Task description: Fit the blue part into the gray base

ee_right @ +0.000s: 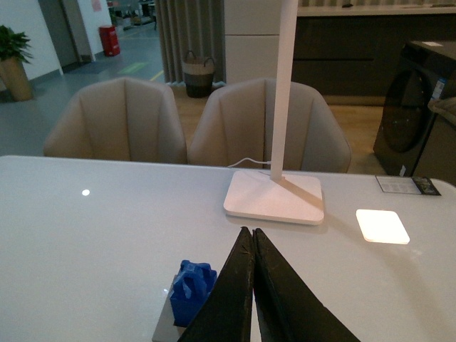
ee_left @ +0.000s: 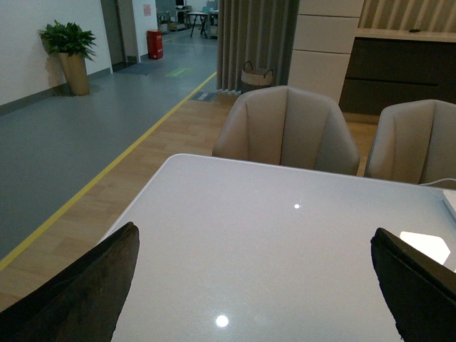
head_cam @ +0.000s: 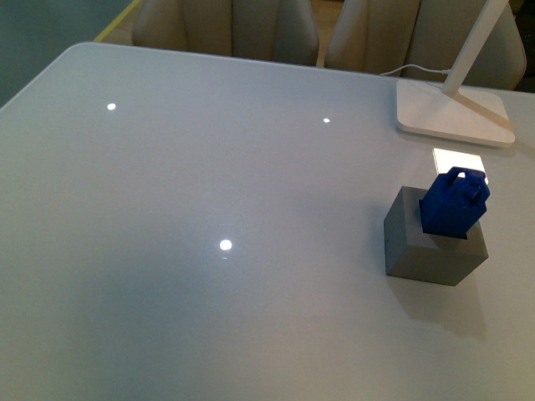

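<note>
The blue part (head_cam: 454, 203) sits tilted in the top of the gray base (head_cam: 430, 244) at the right of the table, its loop knob up. It also shows in the right wrist view (ee_right: 191, 290), on the gray base (ee_right: 164, 327), just beside my right gripper (ee_right: 252, 232). My right gripper is shut and empty, held above the table, apart from the part. My left gripper (ee_left: 256, 242) is open and empty over bare table; neither task object shows in its view. Neither arm shows in the front view.
A white lamp foot (head_cam: 453, 110) with its slanted stem and cable stands behind the base, with a bright reflection patch (head_cam: 458, 158) between them. The lamp foot also shows in the right wrist view (ee_right: 274, 197). Beige chairs (head_cam: 226, 27) line the far edge.
</note>
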`<action>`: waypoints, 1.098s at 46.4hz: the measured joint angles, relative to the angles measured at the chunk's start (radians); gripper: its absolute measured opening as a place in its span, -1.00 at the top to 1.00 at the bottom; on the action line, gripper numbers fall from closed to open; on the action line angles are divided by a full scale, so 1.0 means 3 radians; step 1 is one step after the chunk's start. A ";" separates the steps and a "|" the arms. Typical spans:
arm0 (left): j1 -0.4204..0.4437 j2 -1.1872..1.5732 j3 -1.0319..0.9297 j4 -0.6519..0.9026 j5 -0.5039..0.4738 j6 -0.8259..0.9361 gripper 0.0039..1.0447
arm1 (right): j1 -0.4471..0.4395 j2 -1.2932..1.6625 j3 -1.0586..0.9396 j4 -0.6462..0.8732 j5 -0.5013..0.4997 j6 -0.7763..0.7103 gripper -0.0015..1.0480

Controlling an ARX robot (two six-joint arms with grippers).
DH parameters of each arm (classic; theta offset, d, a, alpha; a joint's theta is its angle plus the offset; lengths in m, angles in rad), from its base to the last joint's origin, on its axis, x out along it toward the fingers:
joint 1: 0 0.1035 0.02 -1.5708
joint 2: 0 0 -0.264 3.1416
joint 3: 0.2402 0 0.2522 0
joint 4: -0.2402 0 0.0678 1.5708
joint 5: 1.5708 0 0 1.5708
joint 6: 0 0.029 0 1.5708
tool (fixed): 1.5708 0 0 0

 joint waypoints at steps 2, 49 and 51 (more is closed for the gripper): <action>0.0000 0.0000 0.0000 0.0000 0.0000 0.0000 -0.86 | 0.0000 -0.0047 0.0000 -0.0046 0.0000 0.0000 0.96; 0.0000 0.0000 0.0000 0.0000 0.0000 0.0000 -0.86 | 0.0000 -0.0776 0.0001 -0.0791 0.0000 -0.0003 -0.55; 0.0000 0.0000 -0.0001 0.0000 0.0000 0.0000 -0.86 | 0.0000 -0.0776 0.0001 -0.0791 0.0000 -0.0003 -0.68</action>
